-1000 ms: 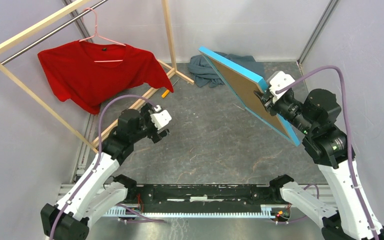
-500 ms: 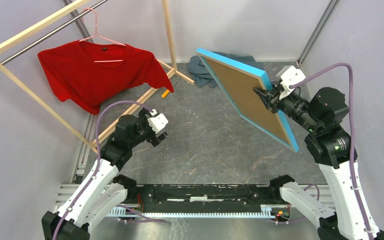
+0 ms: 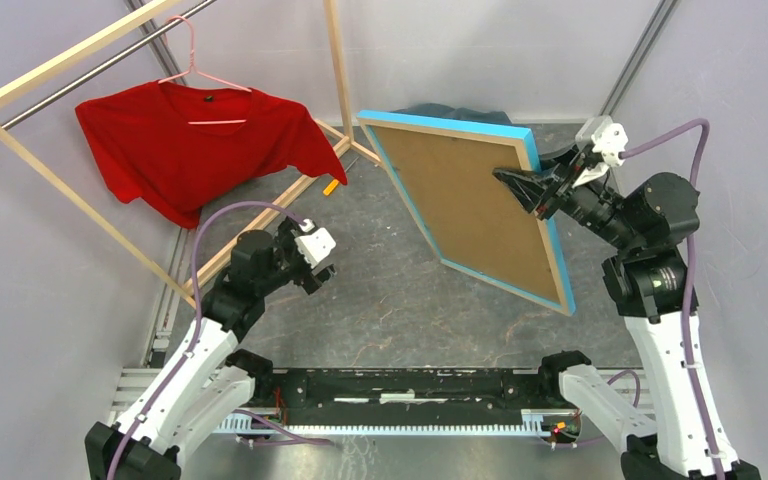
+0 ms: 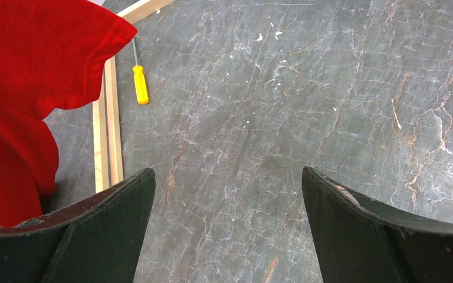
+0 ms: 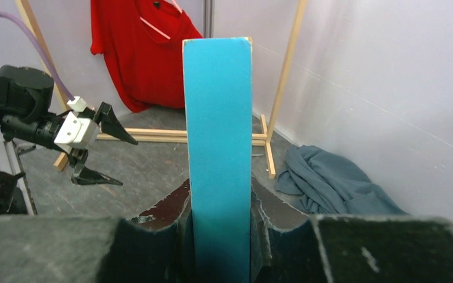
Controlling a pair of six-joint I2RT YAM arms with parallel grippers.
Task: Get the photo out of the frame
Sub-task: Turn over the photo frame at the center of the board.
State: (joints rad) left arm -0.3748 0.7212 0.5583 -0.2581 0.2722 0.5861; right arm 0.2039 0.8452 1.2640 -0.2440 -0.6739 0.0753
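My right gripper (image 5: 221, 221) pinches the frame (image 5: 218, 118) by its edge, up off the table; my left gripper (image 4: 227, 194) hangs spread wide.

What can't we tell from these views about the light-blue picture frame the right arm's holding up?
- Photo: unseen. Top view shows only the brown backing board; right wrist view only the edge of the light-blue frame, clamped in the right gripper.
- Backing fasteners: too small in the top view.
- Crumpled grey-blue cloth: top view, mostly behind the frame.
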